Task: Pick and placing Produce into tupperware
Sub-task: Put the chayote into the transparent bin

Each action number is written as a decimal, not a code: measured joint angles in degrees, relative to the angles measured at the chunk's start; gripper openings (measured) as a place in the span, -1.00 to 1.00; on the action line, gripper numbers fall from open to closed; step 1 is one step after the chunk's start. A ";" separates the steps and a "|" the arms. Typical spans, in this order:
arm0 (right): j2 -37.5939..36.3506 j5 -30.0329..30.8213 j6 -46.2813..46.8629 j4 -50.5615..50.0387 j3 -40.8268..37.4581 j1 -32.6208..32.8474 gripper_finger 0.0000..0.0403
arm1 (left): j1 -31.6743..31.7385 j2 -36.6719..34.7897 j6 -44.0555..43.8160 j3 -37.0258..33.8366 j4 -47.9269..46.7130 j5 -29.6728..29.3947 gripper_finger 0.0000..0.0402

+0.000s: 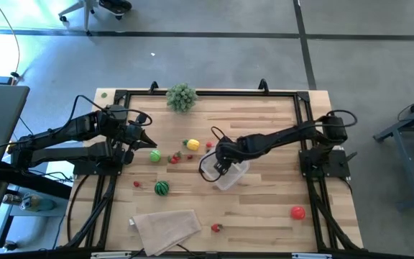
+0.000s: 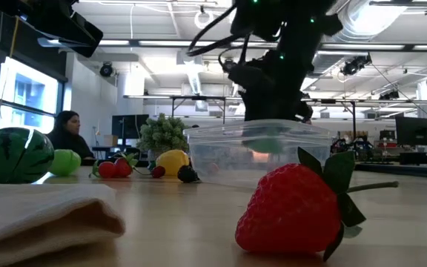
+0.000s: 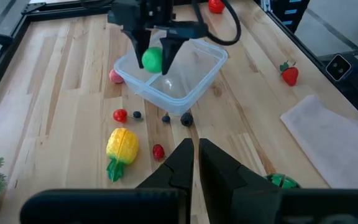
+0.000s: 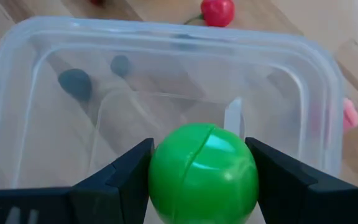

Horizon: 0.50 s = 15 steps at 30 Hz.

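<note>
- Right end effector [image 4: 201, 168] grips a green ball [image 4: 202, 174] directly above the clear tupperware [image 4: 166, 37].
- Left end effector [image 3: 196, 155] is closed, empty, near the desk's [image 1: 264, 208] left side.

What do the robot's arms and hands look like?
Both arms are dark, almost black, made of jointed tube sections, with black cables looping along them. Each ends in a hand with two flat, dark, wedge-shaped fingers: the left hand and the right hand. No markings show on them.
</note>
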 joint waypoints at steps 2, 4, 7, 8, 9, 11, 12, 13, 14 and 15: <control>0.00 -0.15 -0.50 1.14 -0.87 -0.09 0.07 | 0.00 0.02 0.00 0.00 0.00 0.00 -0.92; 0.00 -0.53 -0.70 1.28 -1.16 -0.02 0.07 | -0.02 0.00 0.02 0.00 0.02 0.02 -0.92; 0.00 -0.51 -0.93 1.03 -1.68 0.04 0.07 | 0.00 0.02 0.02 0.00 0.00 0.00 -0.92; 0.02 -0.50 -1.25 0.87 -1.68 0.05 0.07 | 0.00 0.02 0.02 0.00 0.00 0.00 -0.92; 0.02 -0.48 -1.62 0.96 -1.68 0.06 0.07 | -0.02 0.02 0.02 0.00 0.00 0.02 -0.92; 0.02 -0.44 -2.71 0.93 -1.68 0.07 0.07 | 0.00 0.02 0.02 0.00 0.01 0.01 -0.92; 0.02 -0.36 -3.31 0.90 -1.68 0.07 0.07 | -0.02 0.02 0.01 0.00 0.00 0.01 -0.92; 0.02 -0.29 -4.29 0.94 -1.68 0.07 0.07 | -0.01 0.01 0.00 0.00 0.00 0.02 -0.92; 0.02 -0.29 -5.31 0.95 -1.68 0.07 0.07 | 0.00 0.01 0.02 0.00 0.00 0.00 -0.92; 0.02 -0.27 -6.34 0.95 -1.68 0.07 0.07 | 0.00 0.00 0.02 0.00 0.00 0.01 -0.92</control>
